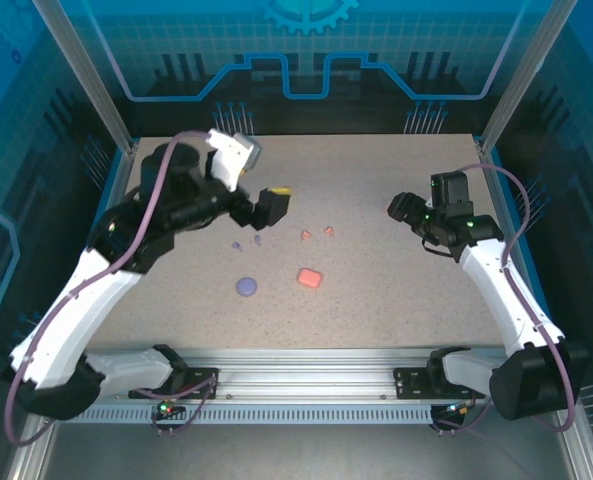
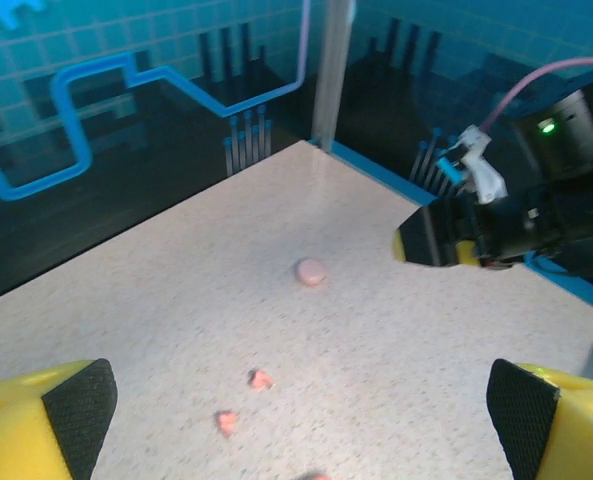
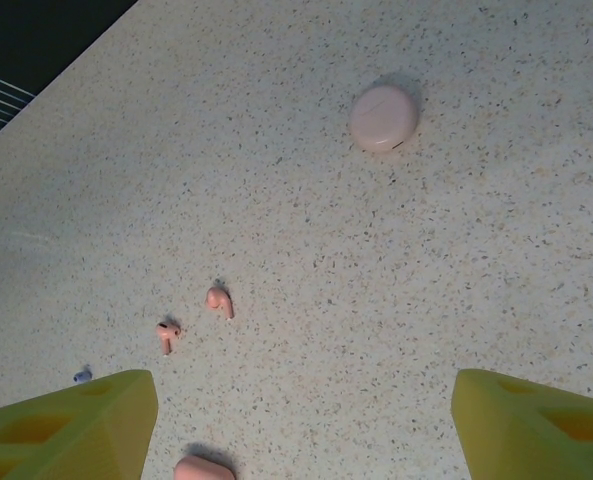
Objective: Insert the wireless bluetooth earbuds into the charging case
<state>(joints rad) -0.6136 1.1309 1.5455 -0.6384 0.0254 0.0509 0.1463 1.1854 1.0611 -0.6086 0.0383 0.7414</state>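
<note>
speckled table (image 1: 396,300) — coral earbuds (image 1: 306,235) lie loose; nearby lavender earbuds (image 1: 257,240), seemingly two.

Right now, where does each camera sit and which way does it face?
Top external: above and behind the bases, looking down on the table; both arms, left gripper and right gripper open.
Left wrist: over the table, facing across at the right gripper; own yellow fingers in the bottom corners.
Right wrist: looking steeply down at the pale pink case; own fingers likewise.
Shared: top and left wrist both show the coral-red earbuds.
</note>
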